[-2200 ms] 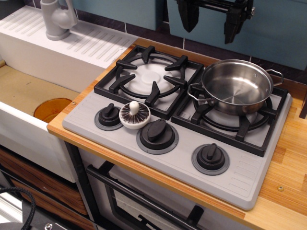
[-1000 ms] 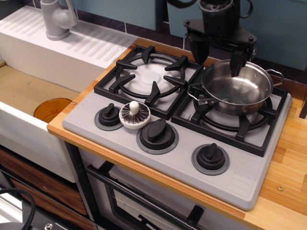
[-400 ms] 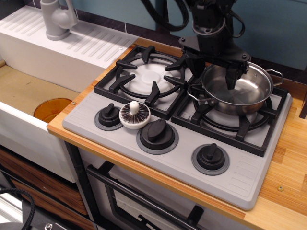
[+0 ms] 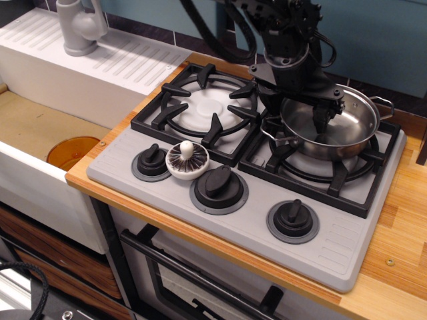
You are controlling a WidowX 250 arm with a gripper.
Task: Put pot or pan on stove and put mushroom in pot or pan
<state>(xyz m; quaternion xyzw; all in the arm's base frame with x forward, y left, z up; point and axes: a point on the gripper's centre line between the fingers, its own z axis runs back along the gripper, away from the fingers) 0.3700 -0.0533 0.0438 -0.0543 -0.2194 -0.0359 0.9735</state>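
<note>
Currently the gripper [image 4: 293,110] hangs spread wide at the pot [image 4: 333,127], 1 finger inside it, on the stove's [image 4: 347,247] right burner; the mushroom [image 4: 187,159] sits between 2 knobs [image 4: 219,181].

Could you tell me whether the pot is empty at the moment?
No food inside: the pot shows bare steel, one gripper finger dipping in; the mushroom sits outside.

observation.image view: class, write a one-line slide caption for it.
Open hand straddles the rim of the steel pot on the stove's right burner; the mushroom waits between two knobs.
</note>
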